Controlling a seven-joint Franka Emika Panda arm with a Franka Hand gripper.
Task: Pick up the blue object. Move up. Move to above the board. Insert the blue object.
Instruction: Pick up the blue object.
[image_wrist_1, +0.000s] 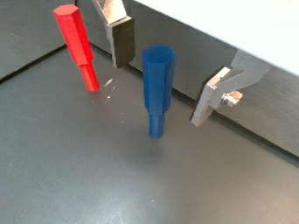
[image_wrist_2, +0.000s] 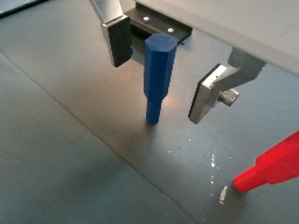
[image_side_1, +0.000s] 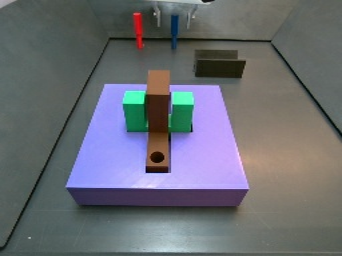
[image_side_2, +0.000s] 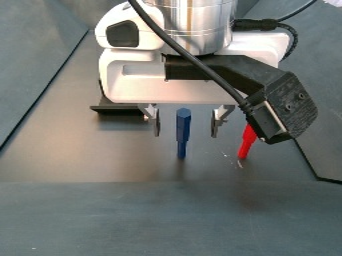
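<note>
End effector (image_wrist_1: 167, 83): you are seeing it hanging low over the floor, plates apart, straddling the blue object (image_wrist_1: 156, 91) without touching.
Blue object: standing upright on the floor, beside the red stick (image_wrist_1: 79, 45).
Board (image_side_1: 159, 128): lying across the green block (image_side_1: 132, 111), well apart from the end effector.

The blue object (image_wrist_1: 158, 90) is a deep, plain blue, and the stick (image_wrist_1: 79, 45) near it at the upper left of a wrist view is bright red. The pincer (image_wrist_1: 163, 86) around the blue object has silver fingers (image_wrist_1: 215, 94) under a white body. The board (image_side_1: 159, 118) at mid-frame is brown, crossing a green block (image_side_1: 134, 110) on a violet platform (image_side_1: 120, 165). The box (image_side_1: 219, 64) at upper right is dark olive. The floor (image_side_1: 287, 160) is dark grey.
</note>
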